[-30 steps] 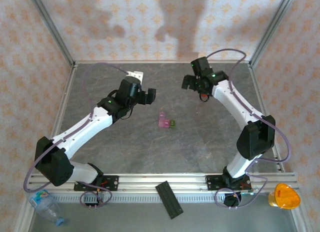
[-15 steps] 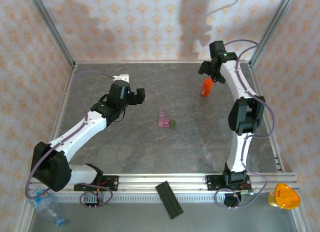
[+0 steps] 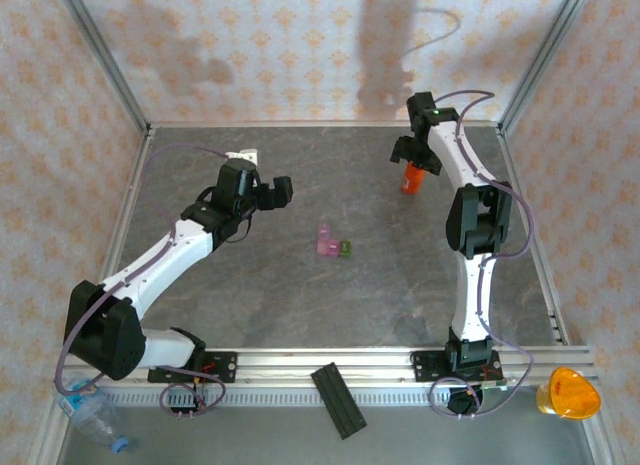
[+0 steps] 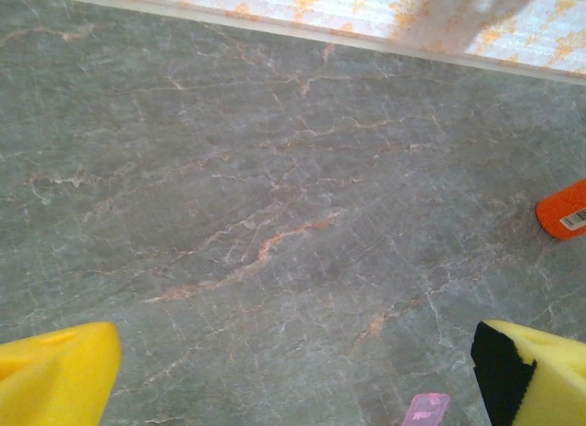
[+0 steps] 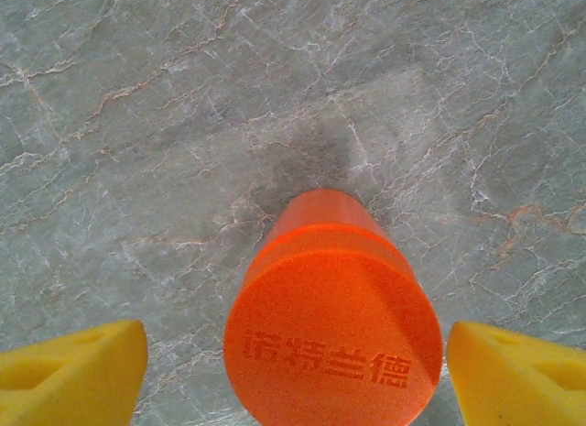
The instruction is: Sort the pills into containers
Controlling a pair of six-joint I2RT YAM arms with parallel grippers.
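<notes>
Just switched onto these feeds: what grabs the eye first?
A bright orange cylindrical bottle stands upright at the far right of the grey marbled table, the right gripper open astride its cap. Mid-table lies a tiny cluster of translucent pink cube boxes with one dark green one, apart from both grippers. The left gripper hangs open left of centre.

Containers point(image 3: 328, 247) well apart from orange bottle point(image 3: 411, 178)
</notes>
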